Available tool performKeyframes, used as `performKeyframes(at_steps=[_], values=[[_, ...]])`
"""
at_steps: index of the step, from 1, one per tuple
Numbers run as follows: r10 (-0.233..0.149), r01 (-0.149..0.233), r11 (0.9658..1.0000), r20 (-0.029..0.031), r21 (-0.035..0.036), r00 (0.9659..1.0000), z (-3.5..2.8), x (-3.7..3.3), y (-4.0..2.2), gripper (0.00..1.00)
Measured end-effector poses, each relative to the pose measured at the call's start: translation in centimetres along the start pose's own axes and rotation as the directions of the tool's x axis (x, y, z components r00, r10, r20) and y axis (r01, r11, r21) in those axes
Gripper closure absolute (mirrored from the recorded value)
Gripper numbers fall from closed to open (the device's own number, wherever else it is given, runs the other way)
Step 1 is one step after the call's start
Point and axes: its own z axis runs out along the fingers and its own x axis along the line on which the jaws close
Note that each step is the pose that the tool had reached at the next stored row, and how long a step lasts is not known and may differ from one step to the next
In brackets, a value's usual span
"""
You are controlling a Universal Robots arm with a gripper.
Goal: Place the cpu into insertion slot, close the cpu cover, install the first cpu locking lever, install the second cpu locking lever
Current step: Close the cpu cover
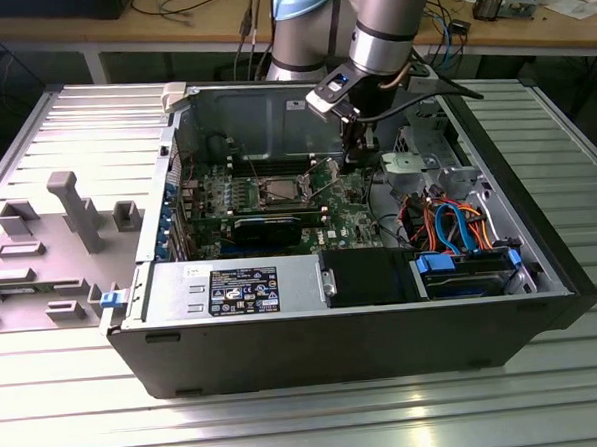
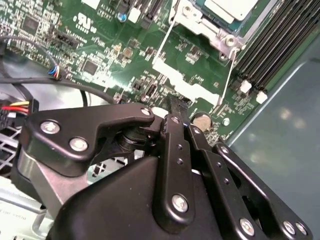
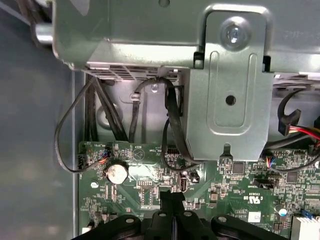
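Gripper (image 2: 176,106) was closed on nothing, its tips low over the green board (image 2: 100,45), just beside the coin cell (image 2: 201,120). The cpu (image 2: 231,7) lay in the slot (image 2: 215,31), well apart from the gripper, next to the memory slots (image 2: 280,45).

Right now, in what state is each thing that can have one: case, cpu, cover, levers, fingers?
Computer case: open, inside exposed.
cpu: seated, pale face showing.
cpu cover: looks raised clear of the cpu.
Locking levers: raised, not latched.
Fingers: shut, nothing visible between them.
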Motion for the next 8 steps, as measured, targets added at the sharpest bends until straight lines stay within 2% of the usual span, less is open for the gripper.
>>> performKeyframes(at_steps=[8], values=[[0.0, 0.0, 1.0, -0.0021, -0.0063, 1.0, 0.11, 0.06, -1.45, 0.89]])
